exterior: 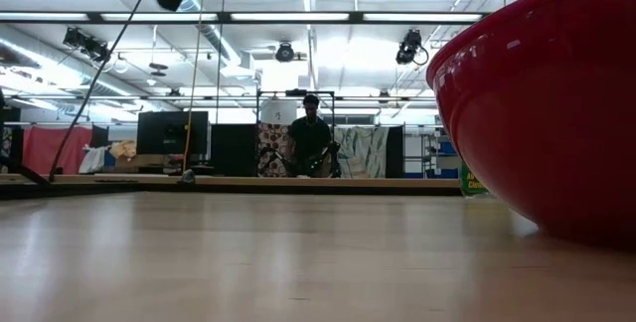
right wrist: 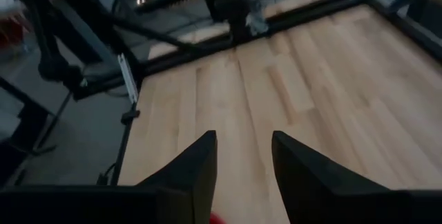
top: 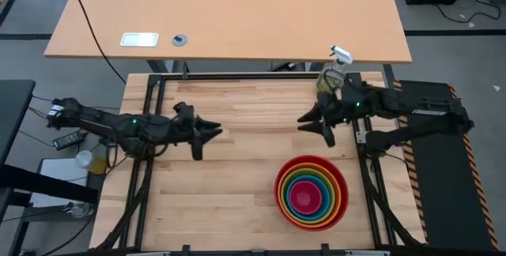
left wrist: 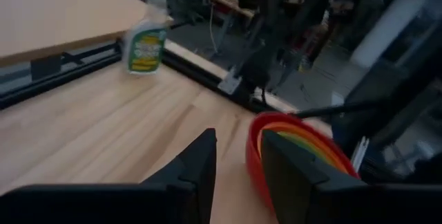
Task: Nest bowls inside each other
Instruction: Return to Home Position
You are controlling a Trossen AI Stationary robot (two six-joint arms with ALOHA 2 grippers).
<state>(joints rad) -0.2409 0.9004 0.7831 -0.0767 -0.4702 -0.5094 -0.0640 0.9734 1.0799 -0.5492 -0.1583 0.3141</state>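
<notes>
The bowls point(top: 311, 193) sit nested on the wooden table near its right front. The large red one is outermost, with orange, lime green and blue rims inside it and the magenta-pink one at the centre. The red bowl's wall point(exterior: 556, 103) fills the right of the low view, resting on its base. In the left wrist view the stack point(left wrist: 297, 137) lies ahead of the fingers. My left gripper point(top: 212, 133) point(left wrist: 238, 172) hovers open over the table's left middle. My right gripper point(top: 304, 119) point(right wrist: 243, 165) hovers open at the far right, above bare wood.
A clear spray bottle point(top: 336, 70) point(left wrist: 145, 41) stands at the table's far right corner, close beside my right arm. A black frame rail point(top: 237, 76) borders the table's far edge. A second tabletop point(top: 229, 11) lies beyond. A person point(exterior: 310, 138) stands far back in the room.
</notes>
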